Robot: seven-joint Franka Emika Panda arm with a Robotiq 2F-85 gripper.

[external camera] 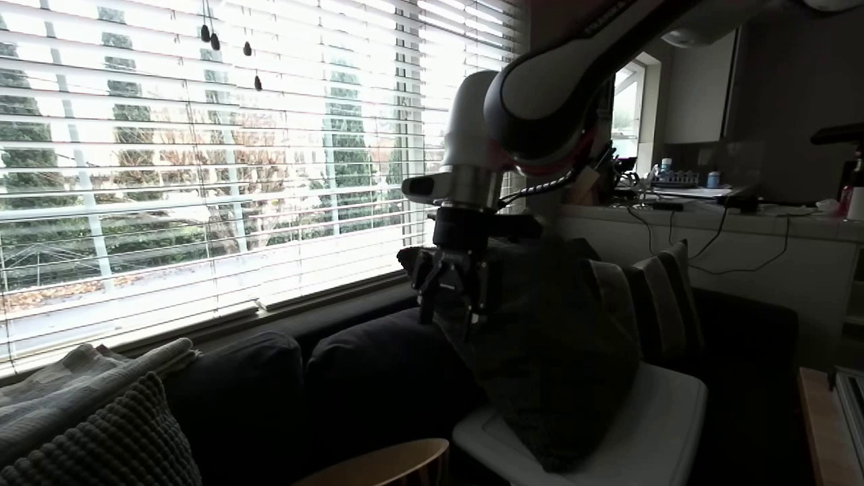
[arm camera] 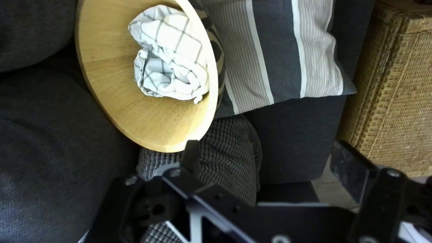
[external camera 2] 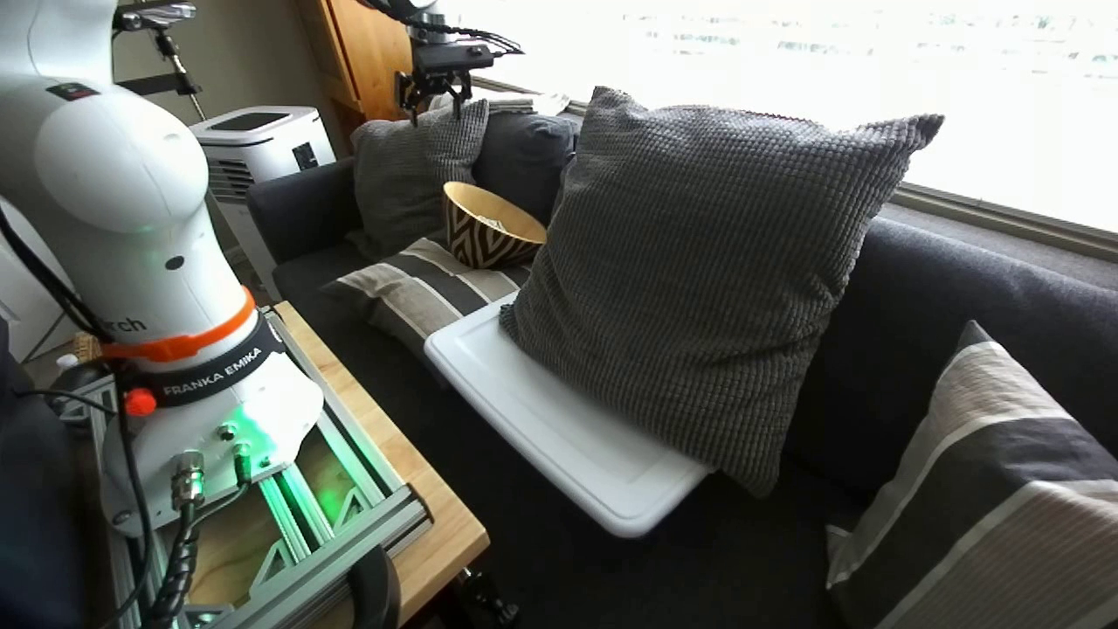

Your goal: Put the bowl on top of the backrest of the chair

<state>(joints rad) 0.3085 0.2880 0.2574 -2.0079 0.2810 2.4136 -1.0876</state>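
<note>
The bowl [arm camera: 158,116] sits tilted on the sofa [arm camera: 287,145], holding a checked cloth [arm camera: 175,54]. A striped pillow [arm camera: 276,50] is just beside the bowl. In an exterior view, the backrest [external camera 2: 978,279] shows across the big pillow [external camera 2: 699,271] from the bowl. The fingers [arm camera: 351,168] stand wide apart, higher than the bowl.

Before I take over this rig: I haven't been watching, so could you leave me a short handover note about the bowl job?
Gripper: open, holding nothing, in the air higher than the bowl.
Bowl: tilted by the striped pillow, perhaps resting on it; a checked cloth lies inside.
Sofa back: long and dark, behind the big grey pillow.
Done: nothing yet; the bowl is neither gripped nor on the sofa back.
Left: grip the bowl, lift it, set it on top of the sofa back.
</note>
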